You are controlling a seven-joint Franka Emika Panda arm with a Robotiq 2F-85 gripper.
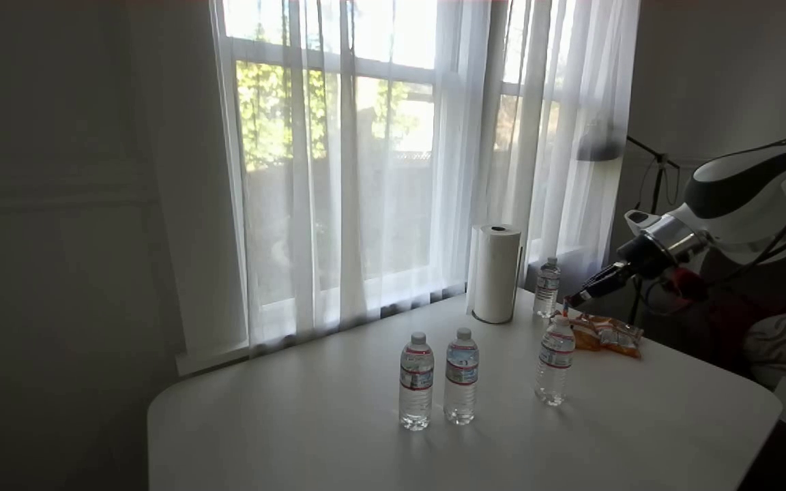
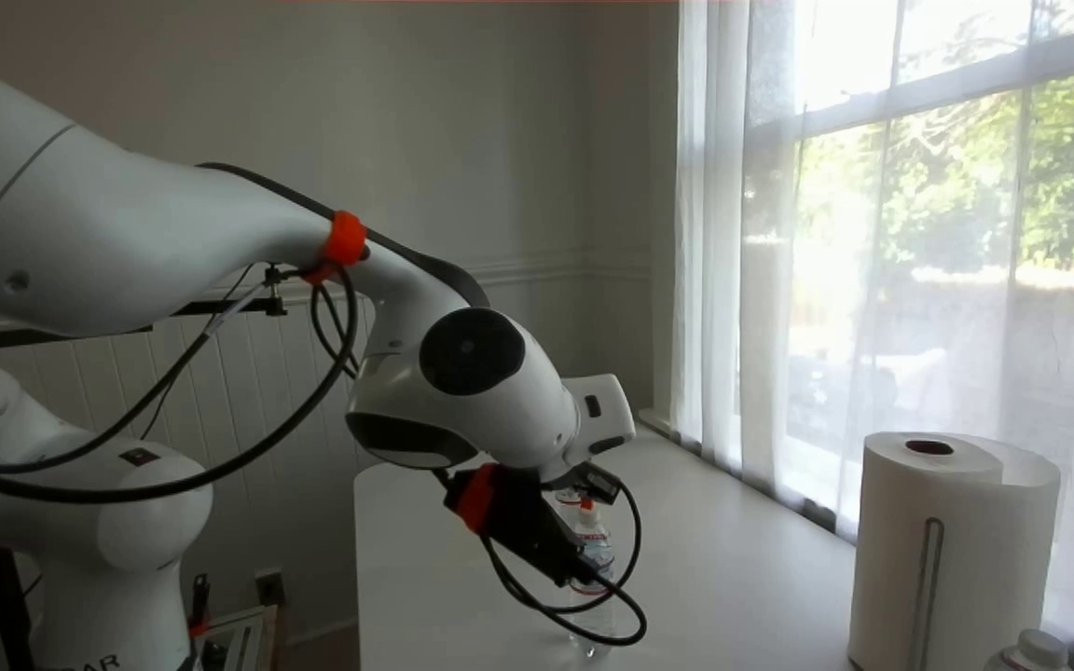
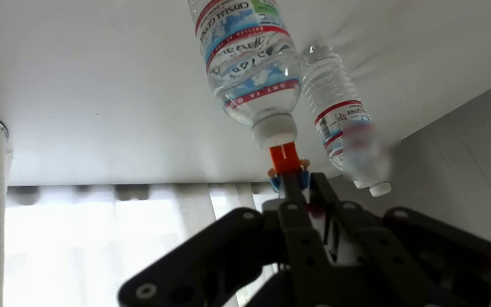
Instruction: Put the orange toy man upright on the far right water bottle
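One orange toy man was feet-down at the bottle cap, contact unclear. Jaws were nearly together by its upper body; couldn't tell if gripping. Probably light, stiff, slick; torso sides looked the best hold.

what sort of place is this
Probably a room in a home, perhaps a dining area, though an office is possible. The sheer curtains, the wall panelling and a plain white table with a paper towel roll on it suggest this.
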